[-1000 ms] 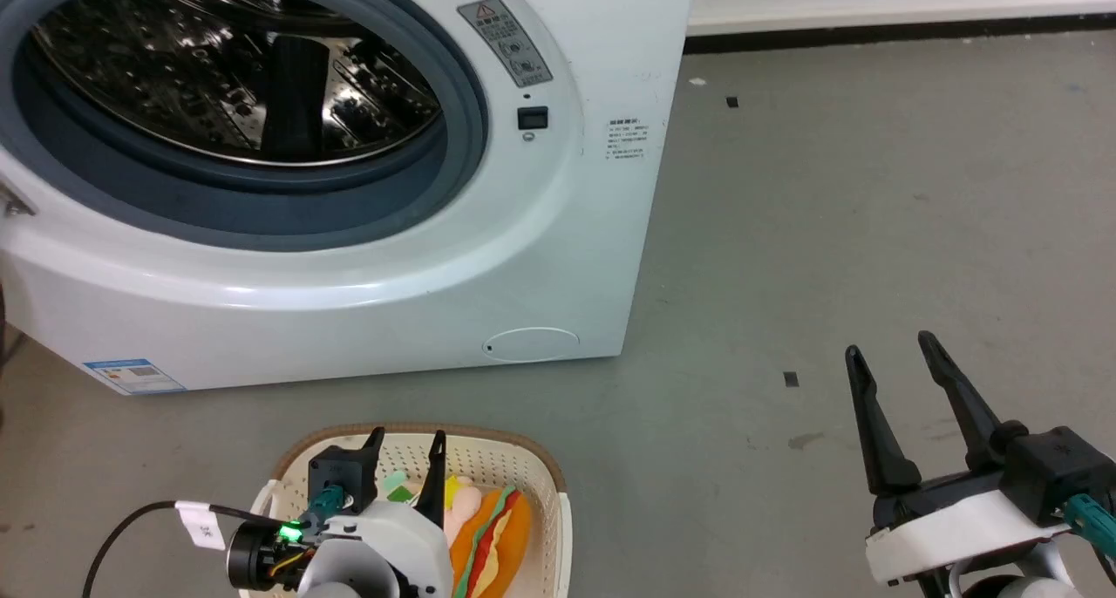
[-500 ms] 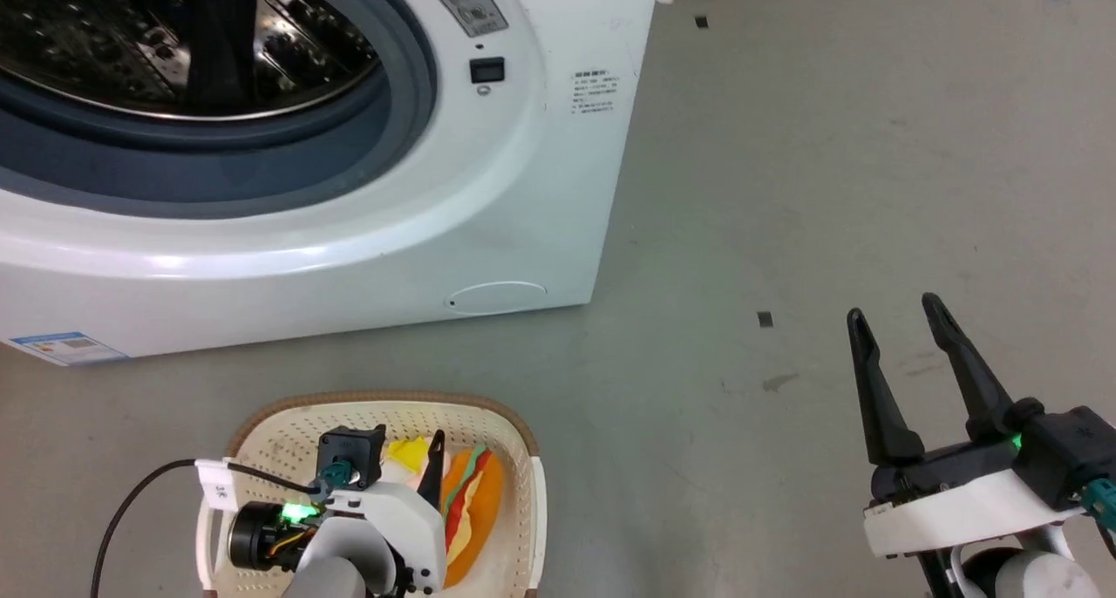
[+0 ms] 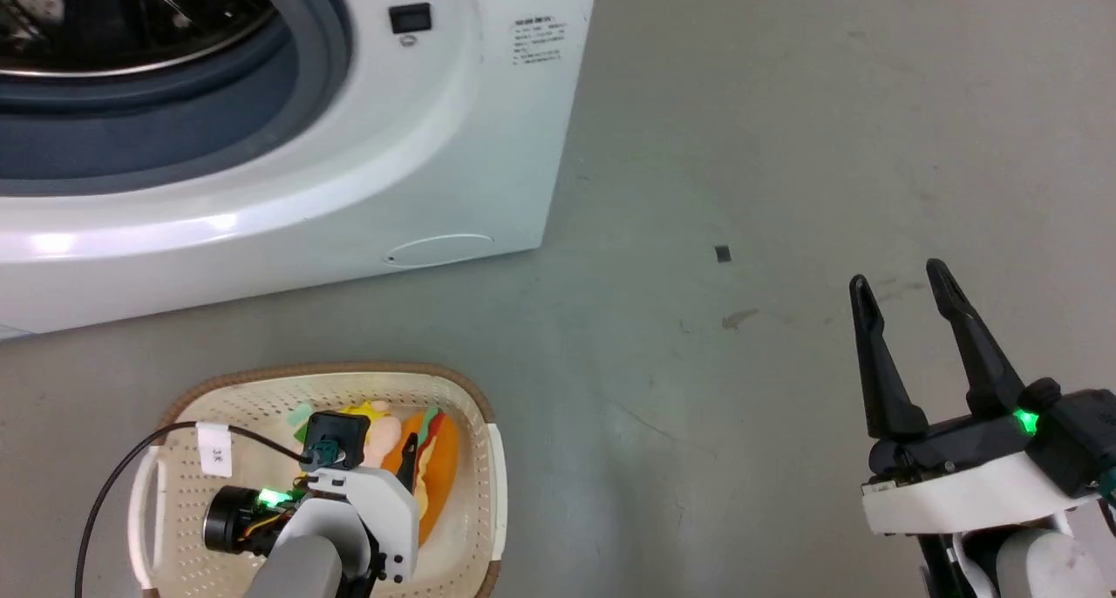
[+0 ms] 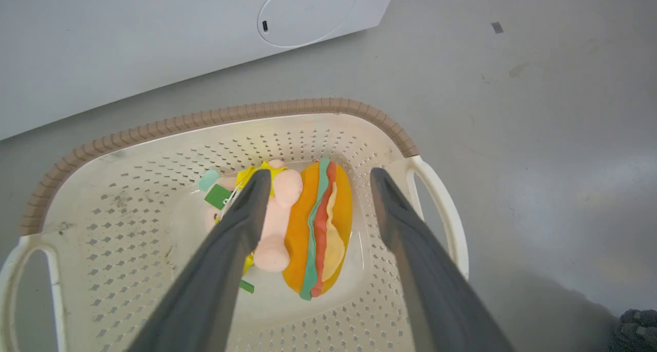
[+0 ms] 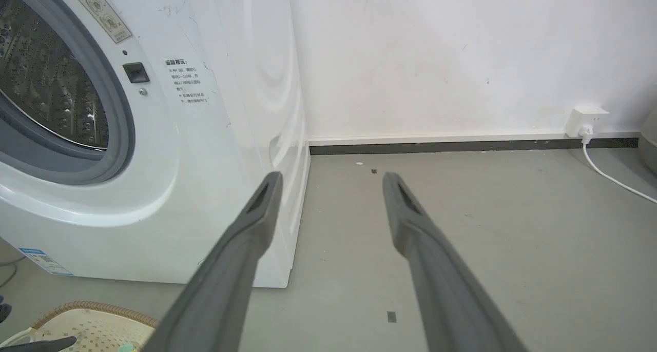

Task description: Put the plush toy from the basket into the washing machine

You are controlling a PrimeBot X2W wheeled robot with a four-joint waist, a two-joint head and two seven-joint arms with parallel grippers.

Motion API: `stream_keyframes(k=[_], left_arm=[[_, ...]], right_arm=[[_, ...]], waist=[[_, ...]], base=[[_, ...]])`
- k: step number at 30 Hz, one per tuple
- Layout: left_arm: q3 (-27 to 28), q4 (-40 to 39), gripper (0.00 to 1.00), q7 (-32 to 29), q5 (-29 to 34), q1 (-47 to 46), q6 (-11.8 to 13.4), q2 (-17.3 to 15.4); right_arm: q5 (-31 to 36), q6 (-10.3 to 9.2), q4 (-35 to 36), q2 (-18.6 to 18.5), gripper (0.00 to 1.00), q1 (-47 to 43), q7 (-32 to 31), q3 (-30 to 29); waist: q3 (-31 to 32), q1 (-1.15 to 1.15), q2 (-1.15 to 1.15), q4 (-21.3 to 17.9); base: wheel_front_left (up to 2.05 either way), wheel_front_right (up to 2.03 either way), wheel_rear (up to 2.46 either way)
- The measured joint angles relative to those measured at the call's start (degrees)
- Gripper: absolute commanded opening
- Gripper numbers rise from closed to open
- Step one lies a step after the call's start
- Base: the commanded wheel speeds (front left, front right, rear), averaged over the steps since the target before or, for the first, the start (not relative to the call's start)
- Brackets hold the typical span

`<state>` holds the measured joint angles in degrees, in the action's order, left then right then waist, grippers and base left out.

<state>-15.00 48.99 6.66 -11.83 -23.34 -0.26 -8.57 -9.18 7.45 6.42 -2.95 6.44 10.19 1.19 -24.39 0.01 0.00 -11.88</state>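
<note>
The plush toy (image 3: 433, 460), an orange bun with red and green stripes beside pale pink and yellow parts, lies on the bottom of the cream basket (image 3: 349, 373) with its brown rim. My left gripper (image 3: 385, 445) reaches down into the basket, open. In the left wrist view the plush toy (image 4: 315, 229) lies between the two fingers of the left gripper (image 4: 321, 173), and the left finger overlaps its pink part. The basket (image 4: 256, 113) stands just in front of the washing machine (image 3: 349, 171), whose porthole is open. My right gripper (image 3: 897, 275) hangs open over bare floor at the right.
Grey floor stretches to the right of the washing machine (image 5: 205, 136), with a small dark mark (image 3: 722, 253) on it. A wall socket (image 5: 585, 121) with a white cable sits at the far right wall. The washer's round service cover (image 3: 440, 249) faces the basket.
The head camera has tilted down, so the washer has slid up and left in its picture. My left gripper now sits further back and lower over the toy. The right gripper stays open.
</note>
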Motion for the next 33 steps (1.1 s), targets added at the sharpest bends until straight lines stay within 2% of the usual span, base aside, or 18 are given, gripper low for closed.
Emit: stream_keyframes(k=[9, 21, 33], left_arm=[[-3.12, 6.87, 1.0, -0.96, -0.56, -4.69, -0.27, -2.53], [-5.53, 14.58, 1.0, -1.66, -2.5, -9.39, 1.6, -6.8], [-8.06, 21.85, 1.0, -5.7, -5.12, -15.79, 1.36, -10.45]], right_arm=[[-2.55, 0.0, 0.78, 0.01, 1.0, 1.44, 1.1, 0.82], [-5.24, 0.0, 1.86, 0.0, 1.0, 3.36, 2.66, 1.57], [-7.91, 0.0, 3.53, 0.0, 1.0, 5.6, 4.05, 2.82]], waist=[[-5.3, 0.0, 0.0, -3.35], [-12.27, 0.0, 0.0, -7.73], [-20.4, 0.0, 0.0, -11.7]], base=[[0.0, 0.0, 0.0], [0.0, 0.0, 0.0], [0.0, 0.0, 0.0]])
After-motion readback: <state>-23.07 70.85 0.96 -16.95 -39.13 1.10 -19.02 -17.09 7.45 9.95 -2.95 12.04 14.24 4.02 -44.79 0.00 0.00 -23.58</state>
